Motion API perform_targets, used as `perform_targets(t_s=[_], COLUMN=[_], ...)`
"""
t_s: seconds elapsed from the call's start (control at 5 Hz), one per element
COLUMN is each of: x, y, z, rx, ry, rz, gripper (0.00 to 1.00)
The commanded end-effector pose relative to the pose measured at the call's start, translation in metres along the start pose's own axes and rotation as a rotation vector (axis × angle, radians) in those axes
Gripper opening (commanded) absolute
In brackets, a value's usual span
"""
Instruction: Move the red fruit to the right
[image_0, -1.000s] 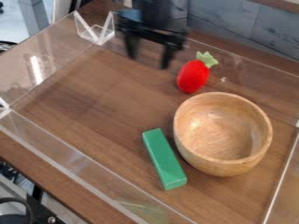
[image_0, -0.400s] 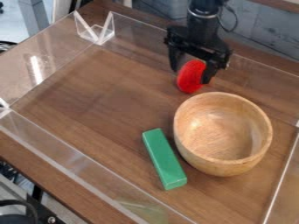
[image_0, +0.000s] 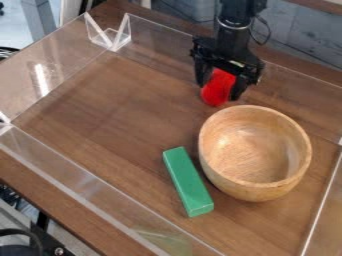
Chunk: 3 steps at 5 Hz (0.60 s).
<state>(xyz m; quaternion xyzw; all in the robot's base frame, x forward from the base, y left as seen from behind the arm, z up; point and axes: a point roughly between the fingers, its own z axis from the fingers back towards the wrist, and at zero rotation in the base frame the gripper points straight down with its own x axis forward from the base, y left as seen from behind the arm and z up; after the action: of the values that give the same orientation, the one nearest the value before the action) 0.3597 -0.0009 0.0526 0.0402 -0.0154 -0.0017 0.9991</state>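
Observation:
The red fruit (image_0: 218, 91) lies on the wooden tray floor near the back, just behind the wooden bowl. My black gripper (image_0: 223, 84) points straight down over it, open, with one finger on each side of the fruit. Its green top is hidden behind the fingers. The fingers (image_0: 201, 74) straddle the fruit without visibly squeezing it, and the fruit still rests on the floor.
A round wooden bowl (image_0: 255, 152) sits right in front of the fruit. A green rectangular block (image_0: 187, 180) lies at the front centre. Clear acrylic walls (image_0: 54, 55) ring the tray, with a clear bracket (image_0: 107, 32) at the back left corner.
The gripper has moved right and down from the back of the tray until its open fingers bracket the red fruit. The fruit, bowl and block have stayed put.

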Motion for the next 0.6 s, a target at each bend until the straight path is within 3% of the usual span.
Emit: perform_targets(t_s=[0.0, 0.2, 0.4], x=[0.013, 0.013, 0.010], y=[0.003, -0.005, -0.013], z=[0.015, 0.006, 0.001], rx=[0.002, -0.001, -0.003], ry=[-0.053, -0.051, -0.047], rz=[0.006, 0.018, 0.029], gripper=[0.00, 0.00, 1.00])
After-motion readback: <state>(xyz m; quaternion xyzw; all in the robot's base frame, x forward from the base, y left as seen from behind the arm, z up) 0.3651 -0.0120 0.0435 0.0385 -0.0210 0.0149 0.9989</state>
